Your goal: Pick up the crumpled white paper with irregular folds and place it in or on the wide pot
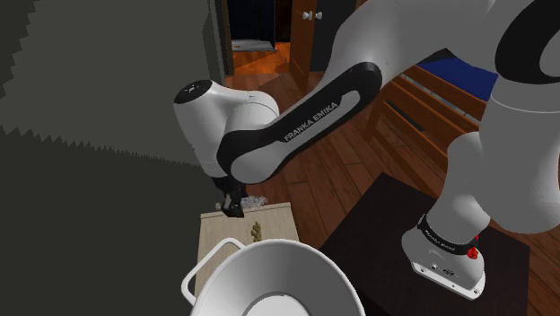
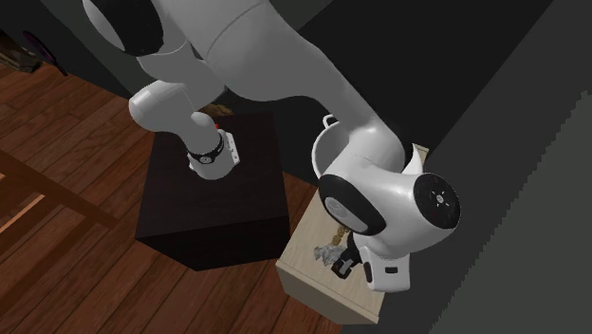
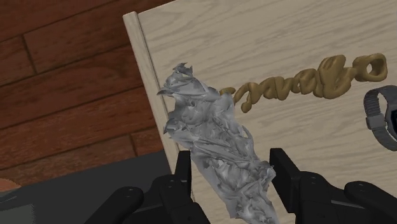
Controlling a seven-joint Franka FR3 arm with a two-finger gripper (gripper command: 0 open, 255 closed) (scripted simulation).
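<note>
- The tool (image 3: 231,159) pinches the crumpled paper (image 3: 210,137); its two black fingers (image 3: 183,175) stand apart with the grey-white wad between them, pressed against both sides of its lower end
- In the shoulder view the tool (image 1: 235,208) is low over the far end of a small pale wooden desk (image 1: 269,224); the crumpled paper (image 1: 257,202) sits just to its right, at the desk's far edge; whether the paper is lifted off the wood cannot be told
- The wide pot (image 1: 278,287) is white, with a loop handle; it stands on the near end of the desk in the shoulder view, apart from the paper
- A brown rope-like squiggle (image 3: 305,79) lies on the desk between paper and pot; a dark grey strap (image 3: 382,118) lies beside it
- In the second exterior view the crumpled paper (image 2: 327,253) is at the desk's (image 2: 308,280) near left edge, touching the tool (image 2: 343,267); the wide pot (image 2: 327,142) is at the far end, partly behind the arm
- The dark stand (image 2: 213,204) sits on a wooden floor (image 2: 66,123), left of the desk
</note>
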